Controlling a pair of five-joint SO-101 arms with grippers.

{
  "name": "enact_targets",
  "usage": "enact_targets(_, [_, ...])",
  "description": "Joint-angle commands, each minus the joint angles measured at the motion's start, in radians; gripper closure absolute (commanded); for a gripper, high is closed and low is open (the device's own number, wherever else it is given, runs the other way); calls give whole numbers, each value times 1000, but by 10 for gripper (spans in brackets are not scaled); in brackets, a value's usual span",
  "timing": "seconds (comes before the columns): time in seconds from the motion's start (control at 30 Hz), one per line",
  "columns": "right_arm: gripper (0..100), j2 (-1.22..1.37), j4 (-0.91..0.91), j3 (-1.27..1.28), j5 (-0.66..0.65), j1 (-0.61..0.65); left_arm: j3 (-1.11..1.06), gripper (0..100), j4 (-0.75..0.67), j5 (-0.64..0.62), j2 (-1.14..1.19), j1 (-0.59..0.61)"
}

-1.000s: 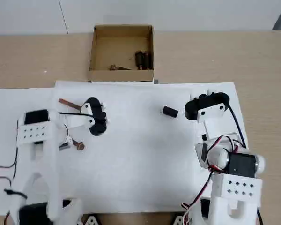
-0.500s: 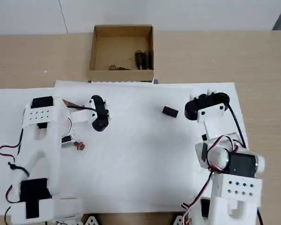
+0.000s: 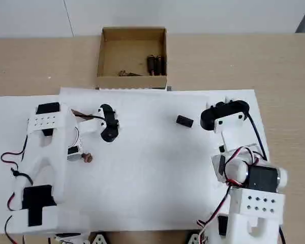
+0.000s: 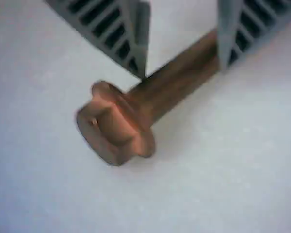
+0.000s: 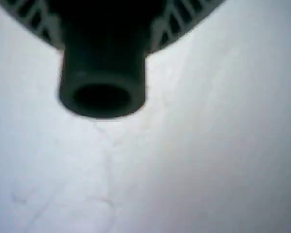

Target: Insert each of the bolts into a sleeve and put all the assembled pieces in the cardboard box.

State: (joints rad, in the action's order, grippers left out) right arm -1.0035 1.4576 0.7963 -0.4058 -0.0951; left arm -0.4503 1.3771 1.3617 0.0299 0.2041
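Count, nearest first. Two arms, mine, stand at the near edge of the paper sheet (image 3: pixel 152 193). Two bolts lie on the sheet: a near bolt (image 3: pixel 86 158) beside my left arm and a far bolt (image 3: pixel 76 111) partly under it. Two black sleeves are over the sheet's right half. One cardboard box (image 3: pixel 132 81) sits just beyond the sheet's far edge. It holds about three assembled pieces (image 3: pixel 155 64), too small to count surely.

Pose. My left arm reaches forward over the sheet's left side. My left gripper (image 4: pixel 182 60) is parted to a narrow gap, tips over a copper bolt (image 4: pixel 140 107). Its shank crosses that gap and its hex flange head faces the wrist camera. I cannot tell which counted bolt this is. My right arm is folded back, wrist turned left. My right gripper (image 5: pixel 104 43) is clamped on one sleeve, open bore toward the camera.
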Motion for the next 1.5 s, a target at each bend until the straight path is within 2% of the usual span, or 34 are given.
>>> enact_targets(0.0, [995, -7, -21, -5, -6, -4, 2, 906, 8, 310, 12, -18])
enact_targets(0.23, [995, -7, -19, -5, -6, -5, 4, 903, 23, 321, 11, -48])
enact_targets(0.43, [995, -7, -19, -5, -6, -5, 64, 902, 146, 362, 18, -60])
enact_targets(0.97, [995, -7, -19, -5, -6, -4, 62, 908, 150, 362, 91, -61])
enact_targets(1.13, [995, -13, -19, -5, -6, -2, 62, 994, 155, 362, 100, -69])
enact_targets(1.33, [995, -15, -12, -9, -6, -2, 70, 994, 158, 351, 97, -68])
enact_targets(1.47, [995, -16, -8, -21, -6, -1, 185, 994, 293, 301, 97, -72])
